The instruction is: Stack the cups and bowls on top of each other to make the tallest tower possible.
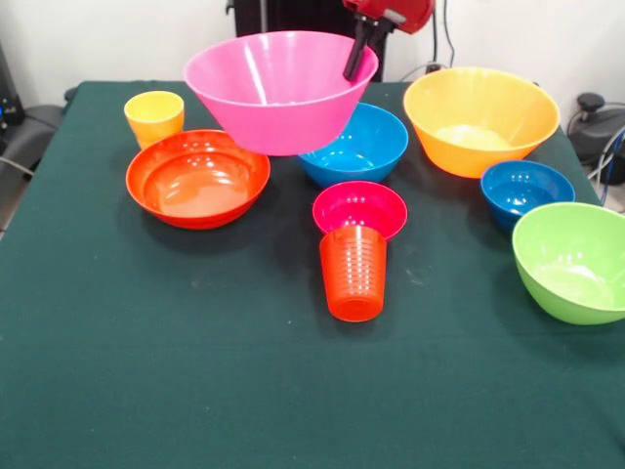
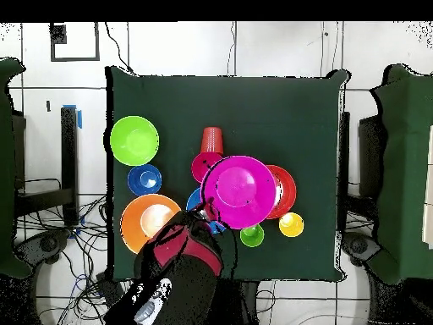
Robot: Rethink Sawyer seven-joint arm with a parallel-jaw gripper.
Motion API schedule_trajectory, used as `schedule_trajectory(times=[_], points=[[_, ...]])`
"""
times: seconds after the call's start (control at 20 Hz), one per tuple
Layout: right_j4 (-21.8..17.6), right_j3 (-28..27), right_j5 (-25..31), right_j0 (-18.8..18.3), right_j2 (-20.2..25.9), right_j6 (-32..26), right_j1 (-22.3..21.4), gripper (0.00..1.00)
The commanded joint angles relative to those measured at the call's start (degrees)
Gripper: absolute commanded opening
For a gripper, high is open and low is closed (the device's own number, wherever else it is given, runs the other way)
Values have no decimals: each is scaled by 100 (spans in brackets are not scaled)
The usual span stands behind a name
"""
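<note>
My gripper (image 1: 356,54) is shut on the far rim of the large pink bowl (image 1: 278,88), which hangs tilted above the table. In the overhead view the pink bowl (image 2: 239,191) covers part of the medium blue bowl (image 1: 366,142) and the red-orange bowl (image 1: 198,178); the gripper (image 2: 210,220) is at its rim. The yellow cup (image 1: 154,115) stands at the back left. The ribbed orange-red cup (image 1: 354,274) lies on its side against the small magenta bowl (image 1: 359,207). The light green cup (image 2: 251,235) shows only from overhead.
The yellow-orange bowl (image 1: 480,119), small dark blue bowl (image 1: 527,191) and lime green bowl (image 1: 576,259) sit in a row along the right side of the dark green table (image 1: 146,371). Each stands alone.
</note>
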Motion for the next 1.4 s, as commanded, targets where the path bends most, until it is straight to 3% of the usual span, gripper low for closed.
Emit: schedule_trajectory(times=[0.05,0.4,0.65,0.95,1.05,1.4], points=[[65,-317,-113,81,678,531,111,0],[219,-514,151,459,397,667,252,0],[311,-558,-230,623,223,839,395,0],[501,-561,66,572,396,828,346,0],[505,-516,231,401,572,690,260,0],[489,-558,-11,344,541,669,363,0]])
